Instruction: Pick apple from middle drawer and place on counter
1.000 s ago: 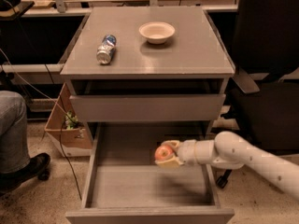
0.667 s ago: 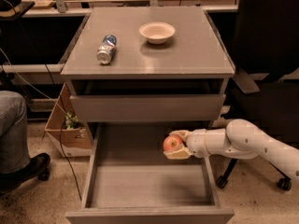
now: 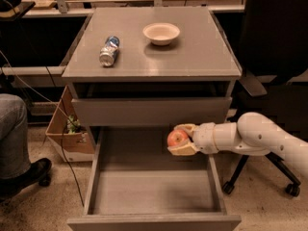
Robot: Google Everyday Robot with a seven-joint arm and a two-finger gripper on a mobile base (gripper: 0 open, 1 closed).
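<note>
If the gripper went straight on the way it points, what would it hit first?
The gripper, shut on the apple, points across the middle drawer. The way looks free up to the drawer's opposite side wall; height is unclear, so it may pass over it.

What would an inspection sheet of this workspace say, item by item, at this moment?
Surface: grey counter, carrying a bowl and a can.
Job's things: apple held above the open middle drawer, near its right wall, not yet on the counter; drawer floor bare.
Clutter: can crushed, lying on its side at the left; bowl upright, further back, apart from the can.
Grippers: one pincer, shut on the apple, reaching in from the right.
Cables: dark cable running down to the floor at the left.
Surroundings: cardboard box with a plant; a person's leg; black office chair.
</note>
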